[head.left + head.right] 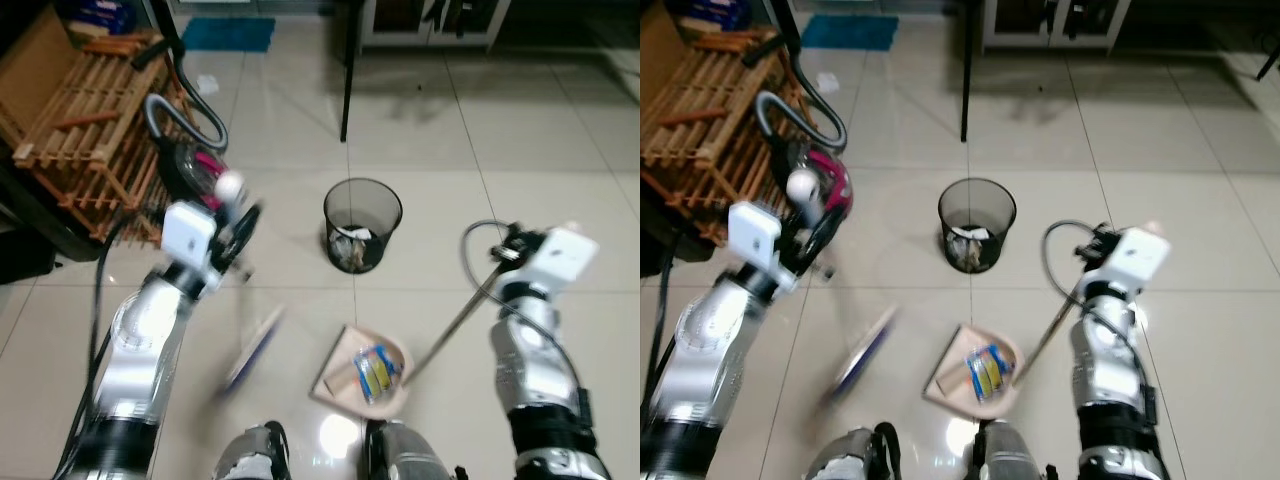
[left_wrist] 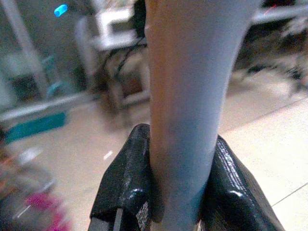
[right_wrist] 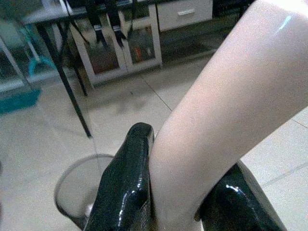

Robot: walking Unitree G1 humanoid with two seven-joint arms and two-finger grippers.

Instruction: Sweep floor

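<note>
Nearest, by the robot's feet, the dustpan (image 1: 362, 372) lies on the tiled floor (image 1: 560, 170) with a blue-and-yellow wrapper (image 1: 375, 371) and some scraps already in it. Its long thin handle (image 1: 455, 318) slants up and to the robot's right into the right pincer (image 3: 179, 192), whose black fingers are pinched on the pale grip. So the pan's long axis runs from the right hand down toward the centre, with the open mouth facing the robot's left.

Just left of the pan, the broom head (image 1: 252, 346) is a blur, low over the floor. Its stick rises to the left pincer (image 2: 179, 192), which is clamped tight around the pale shaft. The key relation: the broom sits left of the pan mouth, close but apart, and the loaded pan likely goes up toward the bin next.

Farther on, past the pan, stands a black mesh bin (image 1: 362, 224) holding some trash. It is nearer the right arm's side. Far left are a vacuum cleaner (image 1: 188, 165) and a wooden rack (image 1: 88, 115).
</note>
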